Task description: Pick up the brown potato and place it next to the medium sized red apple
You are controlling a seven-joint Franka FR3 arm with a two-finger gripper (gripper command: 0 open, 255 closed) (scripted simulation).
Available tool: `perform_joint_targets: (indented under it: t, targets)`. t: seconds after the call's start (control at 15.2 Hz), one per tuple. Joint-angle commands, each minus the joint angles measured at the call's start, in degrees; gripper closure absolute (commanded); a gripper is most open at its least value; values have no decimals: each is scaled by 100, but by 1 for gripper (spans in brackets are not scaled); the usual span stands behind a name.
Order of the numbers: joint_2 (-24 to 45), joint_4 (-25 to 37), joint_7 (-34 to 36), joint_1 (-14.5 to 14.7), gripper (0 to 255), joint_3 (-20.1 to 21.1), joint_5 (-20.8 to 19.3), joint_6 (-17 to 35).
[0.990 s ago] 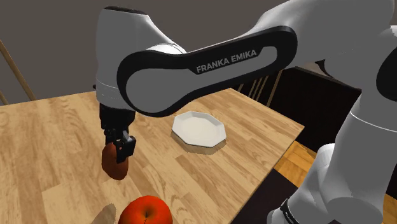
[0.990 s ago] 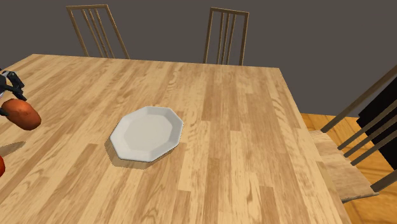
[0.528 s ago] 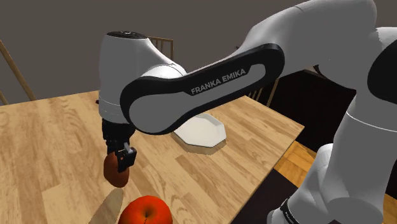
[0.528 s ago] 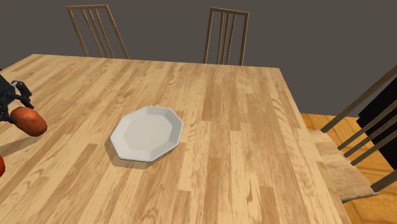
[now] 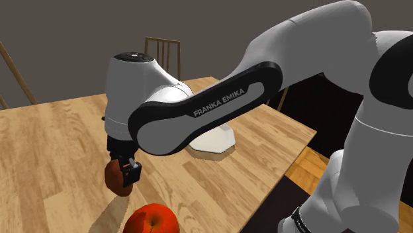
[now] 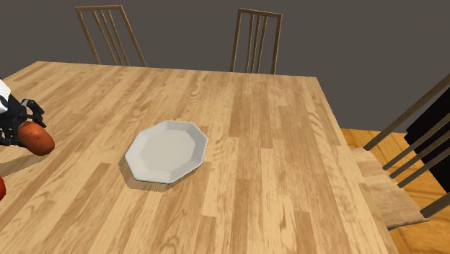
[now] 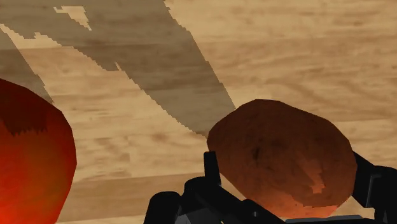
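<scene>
The reddish-brown potato (image 5: 116,179) hangs just above the wooden table (image 5: 59,139), clasped by my black gripper (image 5: 124,173). In the second exterior view the potato (image 6: 36,137) sits at the left edge with the gripper (image 6: 21,128) around it. Seen from the wrist, the potato (image 7: 283,157) is pinched between the two fingers (image 7: 215,170), and the gripper (image 7: 292,184) is shut on it. The red apple (image 5: 151,220) rests on the table near the front edge, a short way from the potato. Beside the gripper, the apple (image 7: 32,159) shows its shaded flank.
A white octagonal plate (image 6: 166,151) lies mid-table, partly hidden by my arm in the shoulder view. Wooden chairs (image 6: 255,40) stand along the far side, another chair (image 6: 404,159) at the second exterior view's right. The table's edge (image 5: 278,179) drops off close to the stand.
The gripper has carried the potato lower and a little toward the apple. In the second exterior view it drifted slightly right. The arm's forearm came lower, hiding part of the plate in the shoulder view.
</scene>
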Motion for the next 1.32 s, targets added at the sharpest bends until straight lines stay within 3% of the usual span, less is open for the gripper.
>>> perform_joint_targets:
  t: [0.0, 0.53, 0.59, 0.92, 1.25]
  targets:
    - [155, -94, 67, 32, 255, -34, -84, 136]
    - [155, -94, 68, 29, 255, -30, -86, 136]
    - [164, -89, 61, 25, 0, -34, -88, 139]
    - [155, -94, 68, 29, 0, -30, -86, 136]
    - [-325, 63, -124, -91, 0, 57, 205, -456]
